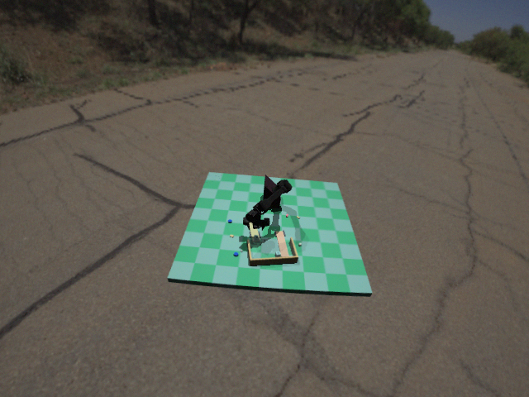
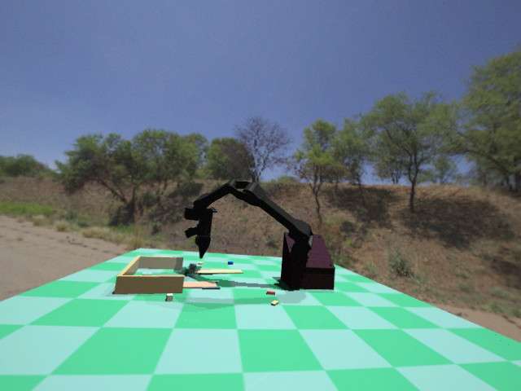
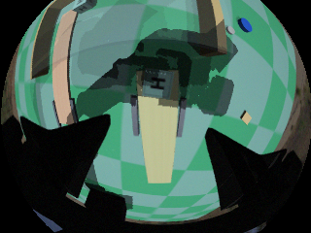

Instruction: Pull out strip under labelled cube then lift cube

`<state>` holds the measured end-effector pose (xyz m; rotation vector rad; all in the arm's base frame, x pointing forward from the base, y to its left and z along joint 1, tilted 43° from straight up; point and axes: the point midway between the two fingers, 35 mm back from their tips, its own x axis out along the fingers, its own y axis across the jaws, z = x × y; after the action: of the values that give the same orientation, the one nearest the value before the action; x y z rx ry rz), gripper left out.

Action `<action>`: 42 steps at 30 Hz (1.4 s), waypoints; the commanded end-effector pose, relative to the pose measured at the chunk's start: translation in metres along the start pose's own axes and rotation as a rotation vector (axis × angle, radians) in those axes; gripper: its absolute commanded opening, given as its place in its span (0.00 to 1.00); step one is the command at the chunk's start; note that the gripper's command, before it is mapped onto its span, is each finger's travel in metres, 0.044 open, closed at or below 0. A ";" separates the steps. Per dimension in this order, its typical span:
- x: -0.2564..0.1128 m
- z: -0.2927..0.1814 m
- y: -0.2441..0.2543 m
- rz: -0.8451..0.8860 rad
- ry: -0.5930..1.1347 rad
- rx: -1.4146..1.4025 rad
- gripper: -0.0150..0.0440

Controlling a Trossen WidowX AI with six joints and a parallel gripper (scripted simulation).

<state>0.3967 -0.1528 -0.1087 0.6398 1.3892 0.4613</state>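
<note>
A grey-blue cube [image 3: 157, 83] with a dark H sits in shadow at the far end of a pale yellow strip [image 1: 254, 231] [image 2: 222, 271] [image 3: 158, 141]. The strip lies between two short dark rails [image 3: 134, 116] [image 3: 181, 117]. My gripper [image 2: 202, 256] [image 3: 159, 126] is open and empty, pointing down above the strip, its fingertips wide on either side of it in the wrist view. A pink strip [image 1: 281, 241] [image 2: 199, 284] [image 3: 62, 63] lies to the left in the wrist view. A second marked cube [image 1: 278, 253] [image 3: 84, 6] is at its far end; whether it rests on the strip is unclear.
A low wooden three-sided frame [image 1: 273, 260] [image 2: 149, 283] surrounds the pink strip's far end. Blue discs [image 1: 230, 221] [image 1: 235, 254] and small pale pieces [image 1: 231, 236] [image 2: 168, 297] lie outside it. A red piece [image 2: 270, 292] lies near the arm's dark base [image 2: 319, 278].
</note>
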 end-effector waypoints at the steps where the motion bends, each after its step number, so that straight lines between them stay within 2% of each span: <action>1: 0.002 0.013 0.003 0.008 0.002 0.007 1.00; 6: 0.003 0.030 0.006 0.008 0.001 0.007 1.00; 13: 0.012 0.030 0.006 0.008 0.001 0.007 0.69; 14: 0.014 0.030 0.006 0.008 0.001 0.007 0.68; 42: 0.059 0.031 0.008 0.011 0.001 0.006 0.68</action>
<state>0.4379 -0.1183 -0.1395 0.6389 1.3830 0.4644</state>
